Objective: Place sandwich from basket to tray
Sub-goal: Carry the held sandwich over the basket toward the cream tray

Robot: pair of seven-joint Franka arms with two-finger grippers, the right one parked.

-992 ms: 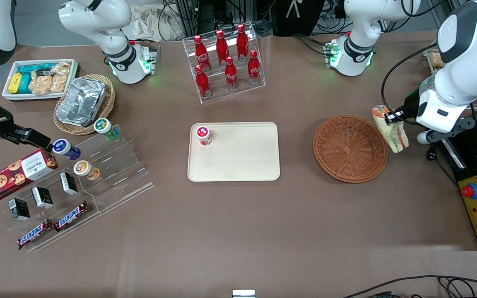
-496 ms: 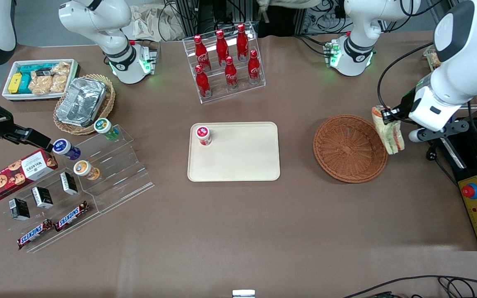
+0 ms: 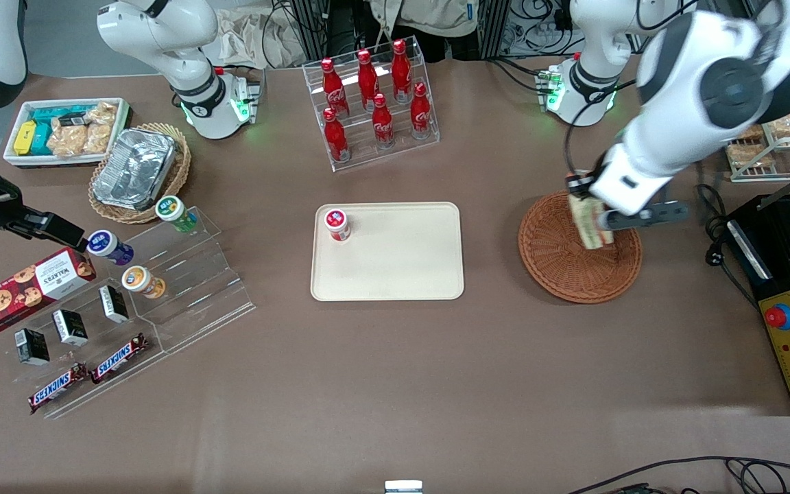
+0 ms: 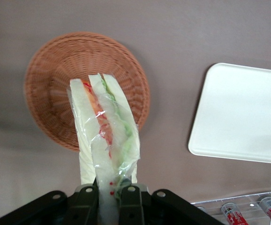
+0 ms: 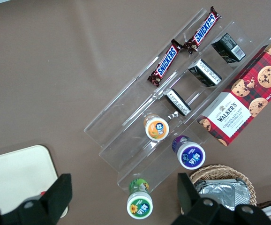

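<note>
The sandwich [image 3: 590, 223], a plastic-wrapped white-bread wedge with red, orange and green filling, hangs over the reddish-brown wicker basket [image 3: 559, 264]. My gripper [image 3: 583, 200] is shut on the wedge's upper end and holds it clear of the weave. In the left wrist view the sandwich [image 4: 105, 126] sticks out from between the fingers of the gripper [image 4: 108, 199], with the basket [image 4: 51, 89] below it. The cream tray [image 3: 402, 267] lies flat at mid-table beside the basket, toward the parked arm's end. A corner of the tray [image 4: 243, 112] shows in the wrist view.
A small red-lidded jar [image 3: 337, 224] stands on a tray corner. A clear rack of red cola bottles [image 3: 374, 103] stands farther from the front camera than the tray. A black box with a red button [image 3: 789, 329] and a wire rack of pastries [image 3: 779, 130] stand at the working arm's end.
My gripper has carried the sandwich from beside the basket's outer rim to above the basket, moving toward the tray. The grip has stayed shut throughout.
</note>
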